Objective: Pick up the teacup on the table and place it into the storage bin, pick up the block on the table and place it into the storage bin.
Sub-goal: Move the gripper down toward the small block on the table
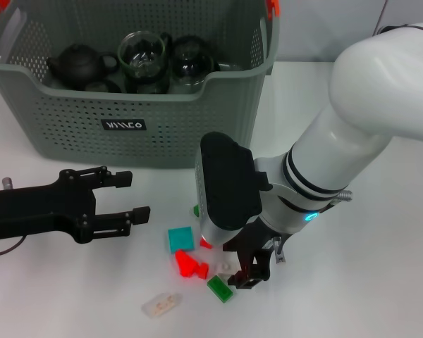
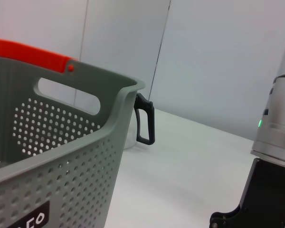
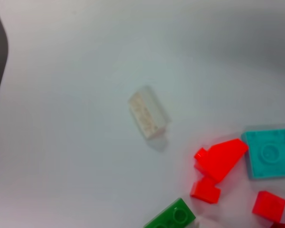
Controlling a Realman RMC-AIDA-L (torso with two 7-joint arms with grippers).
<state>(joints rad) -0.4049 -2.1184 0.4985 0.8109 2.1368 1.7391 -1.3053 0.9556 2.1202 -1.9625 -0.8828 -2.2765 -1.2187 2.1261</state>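
The grey-green perforated storage bin (image 1: 70, 120) (image 2: 61, 156) stands at the back of the table. It holds a black teapot (image 1: 80, 65) and glass teacups (image 1: 142, 55). Loose blocks lie in front of it: a teal one (image 1: 180, 239) (image 3: 270, 153), a red one (image 1: 187, 264) (image 3: 221, 156), a green one (image 1: 220, 289) (image 3: 173, 217) and a clear one (image 1: 161, 304) (image 3: 148, 118). My right gripper (image 1: 248, 271) hangs low over the blocks, just right of the red one. My left gripper (image 1: 135, 197) rests open and empty at the left, near the bin's front wall.
A clear vessel with a black handle (image 2: 146, 125) peeks out behind the bin's far corner. A small red cube (image 3: 268, 205) and a small green piece (image 1: 196, 210) lie by my right wrist. White table stretches right of the bin.
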